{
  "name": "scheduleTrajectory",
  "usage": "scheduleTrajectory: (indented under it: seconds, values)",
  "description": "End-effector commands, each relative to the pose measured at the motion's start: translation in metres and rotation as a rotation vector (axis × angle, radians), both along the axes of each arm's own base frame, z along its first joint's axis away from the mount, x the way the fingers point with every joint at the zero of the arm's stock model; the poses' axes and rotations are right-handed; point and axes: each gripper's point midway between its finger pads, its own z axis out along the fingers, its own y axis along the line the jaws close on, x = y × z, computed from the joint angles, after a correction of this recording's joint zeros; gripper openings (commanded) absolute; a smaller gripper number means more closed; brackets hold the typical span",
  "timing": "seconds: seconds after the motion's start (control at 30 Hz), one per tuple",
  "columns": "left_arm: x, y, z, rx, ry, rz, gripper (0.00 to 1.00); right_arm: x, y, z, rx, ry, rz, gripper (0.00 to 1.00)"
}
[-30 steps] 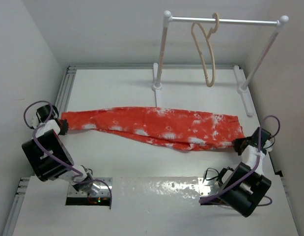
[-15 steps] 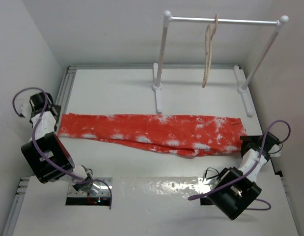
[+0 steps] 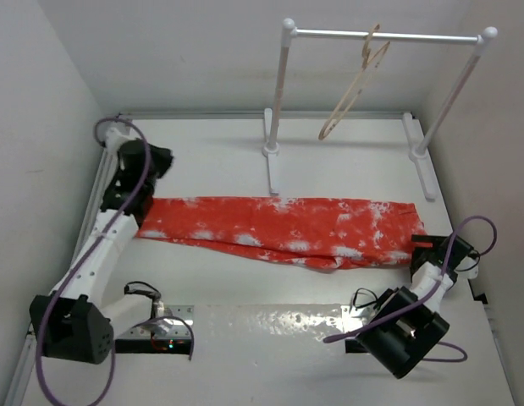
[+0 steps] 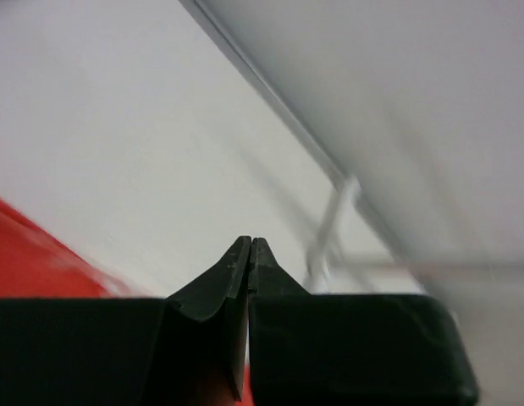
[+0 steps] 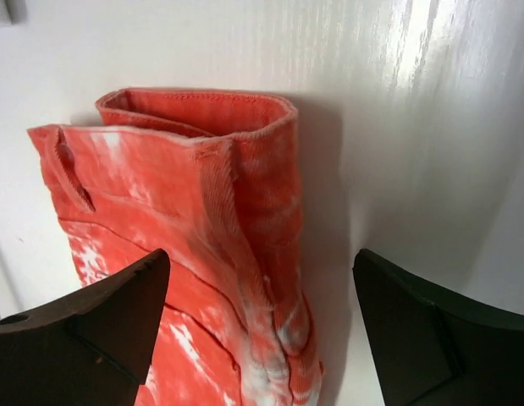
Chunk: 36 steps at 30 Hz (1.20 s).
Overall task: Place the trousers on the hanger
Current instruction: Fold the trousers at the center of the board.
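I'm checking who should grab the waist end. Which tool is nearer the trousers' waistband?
Right. The right tool is open right at the waistband, at the right end of the trousers; the left tool, shut, is near the opposite leg end.

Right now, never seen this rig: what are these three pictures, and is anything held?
Two robot arms, left and right, are bolted at the near edge of a white table. The overhead picture looks down from behind them; the other two come from a camera on each wrist. Red-orange trousers lie flat across the table. A wooden hanger hangs tilted on the white rail at the back. The left gripper is shut on nothing, near the trousers' left end. The right gripper is open over the waistband end. Nothing is held.
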Motion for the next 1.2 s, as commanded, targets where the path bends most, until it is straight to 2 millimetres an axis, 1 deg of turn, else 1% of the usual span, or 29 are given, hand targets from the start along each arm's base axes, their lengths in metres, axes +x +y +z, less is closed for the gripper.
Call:
scheduleTrajectory:
  seconds: [0.0, 0.03, 0.07, 0.1, 0.13, 0.17, 0.2, 0.23, 0.27, 0.3, 0.33, 0.37, 0.4, 0.43, 0.47, 0.57, 0.6, 0.63, 0.67, 0.7, 0.73, 0.77, 0.8, 0.9, 0.97, 1.0, 1.03, 1.07, 1.17]
  values:
    - [-0.010, -0.115, -0.034, -0.074, -0.024, -0.316, 0.00, 0.003, 0.003, -0.014, 0.034, -0.033, -0.033, 0.80]
    - [-0.016, -0.137, -0.045, -0.074, -0.011, -0.374, 0.00, 0.003, 0.003, -0.016, 0.042, -0.026, -0.034, 0.69]
    - [-0.023, -0.153, -0.057, -0.064, 0.017, -0.412, 0.00, 0.007, 0.004, -0.013, 0.042, -0.034, 0.004, 0.52]
    - [-0.034, -0.182, -0.075, -0.047, 0.042, -0.473, 0.00, 0.015, 0.000, -0.004, 0.008, -0.073, 0.031, 0.32]
    - [-0.042, -0.194, -0.085, -0.038, 0.057, -0.507, 0.00, 0.022, 0.001, 0.003, -0.009, -0.119, 0.055, 0.16]
    - [-0.048, -0.201, -0.095, -0.025, 0.070, -0.529, 0.00, 0.030, 0.009, 0.011, -0.010, -0.183, 0.100, 0.09]
    - [-0.057, -0.216, -0.102, -0.013, 0.070, -0.568, 0.00, 0.039, 0.009, 0.025, -0.044, -0.230, 0.131, 0.09]
    - [-0.065, -0.217, -0.121, 0.008, 0.103, -0.581, 0.00, 0.047, 0.017, 0.044, -0.081, -0.275, 0.188, 0.08]
    - [-0.071, -0.220, -0.129, 0.020, 0.115, -0.597, 0.00, 0.059, 0.017, 0.071, -0.136, -0.317, 0.236, 0.05]
    - [-0.079, -0.230, -0.135, 0.031, 0.118, -0.634, 0.00, 0.065, 0.021, 0.089, -0.171, -0.347, 0.276, 0.04]
    - [-0.088, -0.231, -0.152, 0.054, 0.151, -0.652, 0.00, 0.069, 0.028, 0.103, -0.188, -0.367, 0.314, 0.03]
    - [-0.093, -0.234, -0.159, 0.066, 0.161, -0.668, 0.00, 0.080, 0.037, 0.140, -0.250, -0.436, 0.384, 0.03]
    - [-0.102, -0.242, -0.166, 0.088, 0.169, -0.697, 0.00, 0.083, 0.046, 0.154, -0.252, -0.461, 0.431, 0.03]
    - [-0.109, -0.244, -0.180, 0.110, 0.201, -0.711, 0.00, 0.084, 0.056, 0.166, -0.247, -0.476, 0.469, 0.01]
    - [-0.113, -0.246, -0.185, 0.127, 0.209, -0.724, 0.00, 0.087, 0.059, 0.191, -0.278, -0.528, 0.491, 0.00]
    - [-0.129, -0.262, -0.200, 0.168, 0.229, -0.789, 0.00, 0.087, 0.076, 0.231, -0.297, -0.621, 0.569, 0.00]
    - [-0.130, -0.268, -0.204, 0.173, 0.229, -0.801, 0.00, 0.086, 0.081, 0.238, -0.295, -0.635, 0.590, 0.00]
    - [-0.131, -0.272, -0.205, 0.176, 0.226, -0.812, 0.00, 0.085, 0.089, 0.260, -0.310, -0.678, 0.641, 0.00]
    - [-0.132, -0.279, -0.206, 0.181, 0.218, -0.827, 0.00, 0.085, 0.094, 0.270, -0.313, -0.702, 0.664, 0.00]
    - [-0.134, -0.281, -0.217, 0.196, 0.244, -0.834, 0.00, 0.084, 0.099, 0.282, -0.320, -0.732, 0.686, 0.00]
    - [-0.134, -0.287, -0.218, 0.189, 0.237, -0.846, 0.00, 0.081, 0.105, 0.306, -0.341, -0.777, 0.714, 0.00]
    - [-0.137, -0.293, -0.227, 0.185, 0.259, -0.873, 0.00, 0.081, 0.108, 0.316, -0.345, -0.793, 0.730, 0.00]
    - [-0.140, -0.299, -0.229, 0.175, 0.260, -0.893, 0.00, 0.079, 0.112, 0.336, -0.368, -0.822, 0.749, 0.00]
    - [-0.156, -0.333, -0.233, 0.165, 0.244, -0.985, 0.00, 0.078, 0.125, 0.359, -0.359, -0.878, 0.811, 0.00]
    - [-0.159, -0.354, -0.226, 0.161, 0.222, -1.020, 0.00, 0.077, 0.129, 0.366, -0.357, -0.898, 0.833, 0.00]
    - [-0.168, -0.364, -0.236, 0.173, 0.241, -1.053, 0.00, 0.077, 0.131, 0.373, -0.357, -0.920, 0.834, 0.00]
    - [-0.171, -0.376, -0.232, 0.159, 0.227, -1.078, 0.00, 0.077, 0.134, 0.377, -0.350, -0.939, 0.849, 0.00]
    - [-0.175, -0.381, -0.243, 0.172, 0.251, -1.095, 0.00, 0.077, 0.138, 0.384, -0.354, -0.960, 0.865, 0.00]
    - [-0.187, -0.396, -0.254, 0.169, 0.279, -1.137, 0.00, 0.079, 0.146, 0.396, -0.346, -0.966, 0.914, 0.00]
